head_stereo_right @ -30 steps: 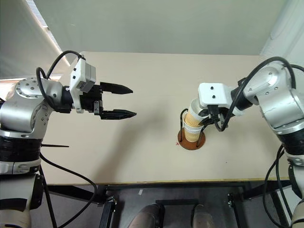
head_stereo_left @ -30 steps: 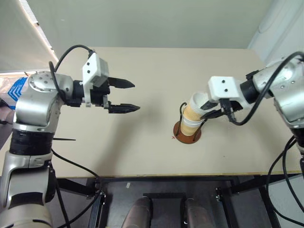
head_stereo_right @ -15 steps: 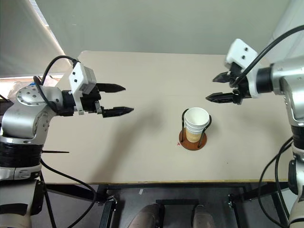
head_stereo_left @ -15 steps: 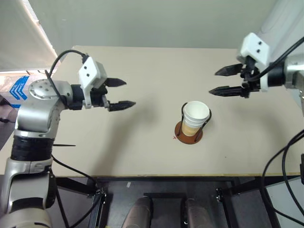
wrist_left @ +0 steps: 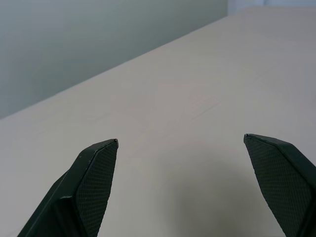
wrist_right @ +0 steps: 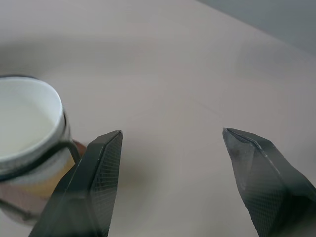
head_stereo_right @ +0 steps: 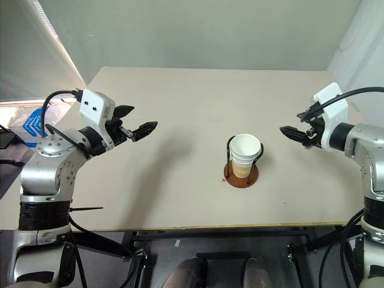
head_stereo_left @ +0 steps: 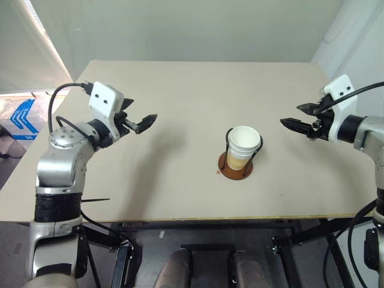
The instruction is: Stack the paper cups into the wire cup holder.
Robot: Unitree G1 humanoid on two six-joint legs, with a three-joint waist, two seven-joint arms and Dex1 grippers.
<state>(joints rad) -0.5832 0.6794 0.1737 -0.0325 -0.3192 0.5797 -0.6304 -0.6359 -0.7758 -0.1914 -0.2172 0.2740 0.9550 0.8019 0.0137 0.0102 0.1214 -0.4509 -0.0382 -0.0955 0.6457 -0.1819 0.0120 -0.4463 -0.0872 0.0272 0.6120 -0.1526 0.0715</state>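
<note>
1. Near the middle of the surface (head_stereo_left: 180, 198), a little toward the robot's right, stands the wire cup holder (head_stereo_left: 236, 169), with the paper cups (head_stereo_left: 243, 146) nested inside it.
2. The cups sit upright as one stack between the two black wire loops, the top cup's white rim and empty white inside facing up. Bands of rim below it suggest several cups, though I cannot count them surely.
3. No loose cup lies anywhere else on the surface, so the stacking looks finished, or very nearly so.
4. The left tool (head_stereo_right: 133, 123) hangs over the surface well apart from the stack, fingers spread and gripping nothing.
5. The right tool (head_stereo_left: 297, 117) hovers off to the stack's right side, fingers likewise spread and empty, clear of the holder.
6. What seems left is only parking the arms.
</note>
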